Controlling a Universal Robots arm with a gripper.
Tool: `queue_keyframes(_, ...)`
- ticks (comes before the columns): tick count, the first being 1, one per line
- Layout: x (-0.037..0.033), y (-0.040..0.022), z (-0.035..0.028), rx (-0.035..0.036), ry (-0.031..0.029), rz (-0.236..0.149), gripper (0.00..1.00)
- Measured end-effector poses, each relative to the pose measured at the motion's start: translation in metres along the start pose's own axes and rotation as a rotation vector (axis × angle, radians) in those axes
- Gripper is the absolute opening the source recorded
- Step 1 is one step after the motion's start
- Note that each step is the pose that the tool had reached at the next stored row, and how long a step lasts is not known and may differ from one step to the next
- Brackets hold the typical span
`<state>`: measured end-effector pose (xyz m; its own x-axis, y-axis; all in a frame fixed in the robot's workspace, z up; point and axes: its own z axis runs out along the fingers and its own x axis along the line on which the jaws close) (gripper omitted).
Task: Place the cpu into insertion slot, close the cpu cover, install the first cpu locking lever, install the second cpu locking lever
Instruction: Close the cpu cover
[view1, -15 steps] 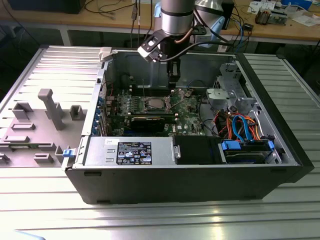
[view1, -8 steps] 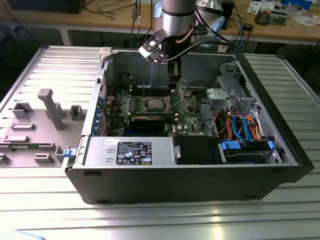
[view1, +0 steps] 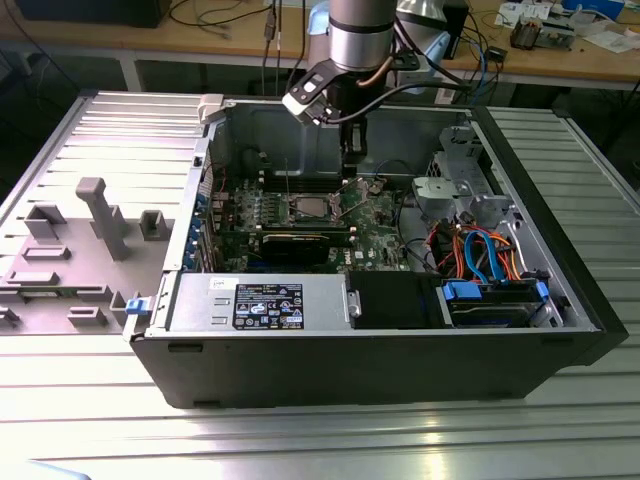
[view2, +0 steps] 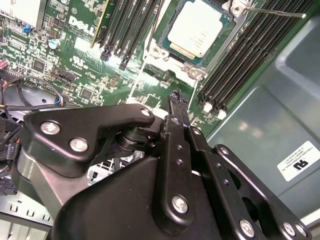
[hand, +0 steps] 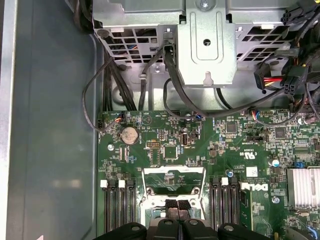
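I judge the cover-closing step is in hand. The flat square cpu (view2: 196, 27) with its silvery-grey metal top sits inside the dark square insertion slot (view2: 159, 50) with the silver rim, itself on the green motherboard (hand: 165, 130) within the open black computer case (view1: 380, 360). The thin silver windowed cpu cover (hand: 173, 171) appears to stand raised, with board visible through its window. My black gripper (hand: 177, 204) has its fingers pressed together, gripping nothing, just beside that frame. I'd press evenly on the frame's bar, keeping off the chip and clear of the thin steel lever rod (view2: 275, 11).
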<state>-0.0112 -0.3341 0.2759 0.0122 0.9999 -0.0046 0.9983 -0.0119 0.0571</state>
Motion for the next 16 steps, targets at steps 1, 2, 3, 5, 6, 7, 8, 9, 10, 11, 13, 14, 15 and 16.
queue_keyframes(1,0.0,0.0006,0.0001,0.0,0.0001,0.0,0.11)
queue_keyframes(2,0.0,0.001,0.0001,0.0,0.0,0.0,0.11)
queue_keyframes(3,0.0,0.0014,0.0001,0.0,0.0,0.0,0.11)
queue_keyframes(5,0.0,0.002,0.0001,0.0,0.0,0.0,0.11)
queue_keyframes(6,0.0,0.0026,0.0002,0.0,0.0,0.0,0.11)
queue_keyframes(7,0.0,0.003,0.0002,0.0,0.0,0.0,0.11)
queue_keyframes(8,0.0001,0.0034,0.0002,0.0,0.0,0.0,0.11)
queue_keyframes(9,0.0001,0.004,0.0002,0.0,0.0,0.0,0.11)
queue_keyframes(10,0.0001,0.0044,0.0003,0.0,0.0,0.0,0.11)
queue_keyframes(11,0.0001,0.0047,0.0003,0.0,0.0,0.0,0.11)
queue_keyframes(13,0.0001,0.0054,0.0003,0.0,0.0,0.0,0.11)
queue_keyframes(14,0.0001,0.0058,0.0003,0.0,0.0,0.0,0.11)
queue_keyframes(15,0.0001,0.0063,0.0004,0.0,0.0,0.0,0.11)
queue_keyframes(16,0.0001,0.0066,0.0004,0.0,0.0,0.0,0.11)
